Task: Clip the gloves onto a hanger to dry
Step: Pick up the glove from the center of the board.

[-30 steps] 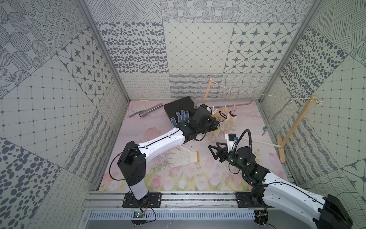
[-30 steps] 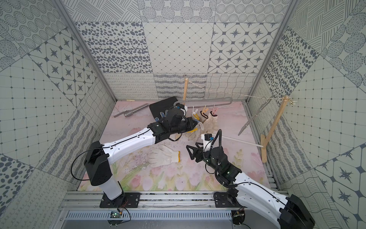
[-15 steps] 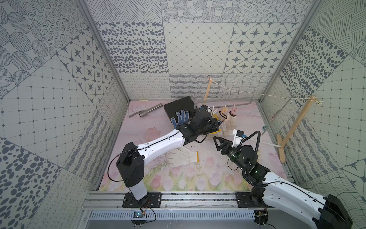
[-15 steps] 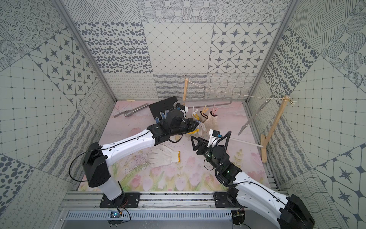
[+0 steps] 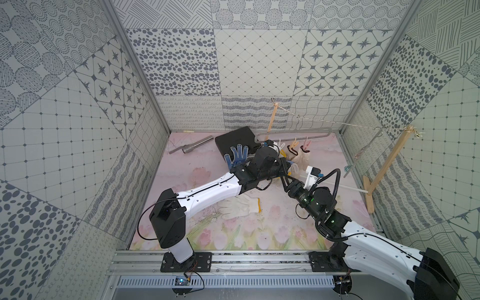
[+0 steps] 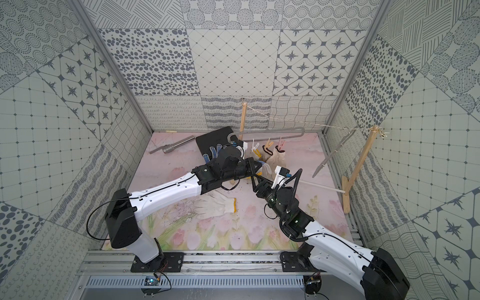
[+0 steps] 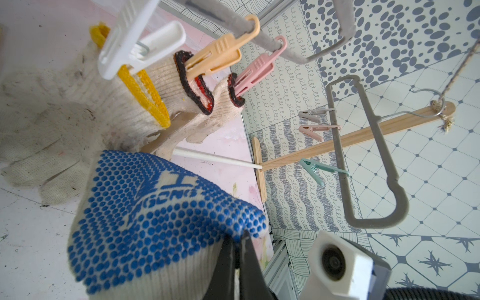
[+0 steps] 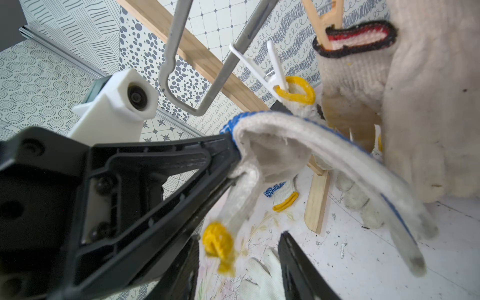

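The flowered table (image 5: 285,228) carried a wooden post frame (image 5: 389,157) from which two grey hangers were slung. The near hanger (image 7: 345,20) bore three cream gloves (image 5: 304,158), clipped at the cuffs by a white peg (image 7: 130,44), an orange peg (image 7: 215,57) and a pink peg (image 7: 257,70). The side hanger (image 7: 374,222) carried three more pegs (image 7: 311,128).

At the back of the table lay a black mat (image 5: 233,137) with a dotted glove (image 5: 236,155) on it and a grey metal tube (image 5: 192,146) beside it. A plain glove (image 5: 239,207) lay flat by the left arm (image 5: 213,192).

The left hand (image 7: 237,241) was clamped tight on a blue-palmed glove (image 7: 155,220), held off the table just short of the clipped gloves, which crowded the space beyond it. The right hand (image 8: 241,259) stood at the front with its jaws apart, one either side of that glove's yellow cuff (image 8: 218,246), a gap showing beside the cuff.
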